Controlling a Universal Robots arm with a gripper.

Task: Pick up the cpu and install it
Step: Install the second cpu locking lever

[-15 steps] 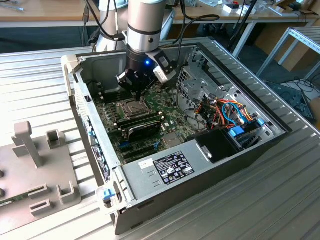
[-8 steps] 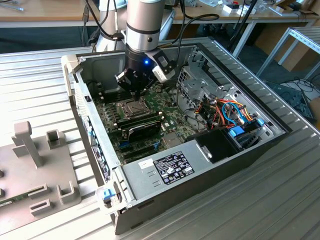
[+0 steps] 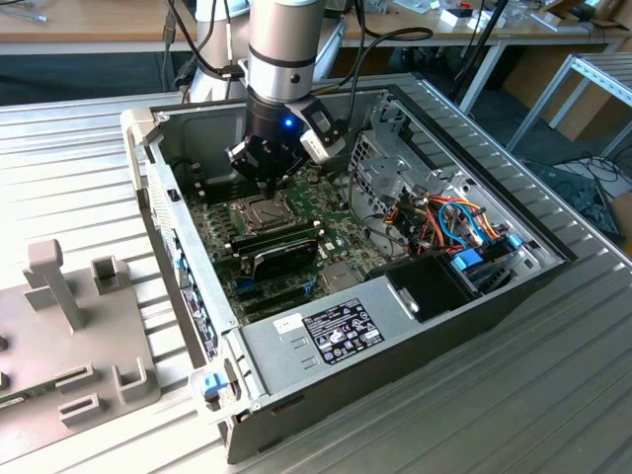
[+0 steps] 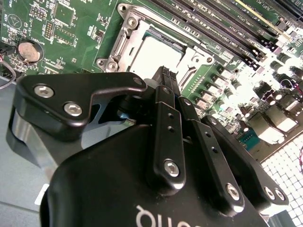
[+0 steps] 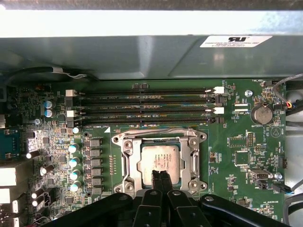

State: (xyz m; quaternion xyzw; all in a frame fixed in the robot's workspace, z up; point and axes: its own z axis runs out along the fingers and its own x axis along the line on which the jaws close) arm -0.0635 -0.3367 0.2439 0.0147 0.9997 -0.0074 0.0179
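In the first wrist view, the cpu [image 5: 160,162], a flat square with a dull silver-grey top, lies seated inside the shiny metal socket frame [image 5: 124,156] on the green motherboard [image 5: 236,142]. The gripper [image 5: 160,176] hangs directly above the chip's near edge, its 2 matte black fingers [image 5: 155,178] pressed together, holding nothing. 4 long dark memory slots [image 5: 142,106] run beyond the socket.

In the exterior view, the gripper [image 3: 265,180] hovers over the socket inside the open grey metal computer case [image 3: 296,336].

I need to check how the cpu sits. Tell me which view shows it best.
The first wrist view: the cpu lies flat in its socket, seen squarely, with the pincer at its edge. The second wrist view shows it obliquely; the exterior view shows the socket area small.
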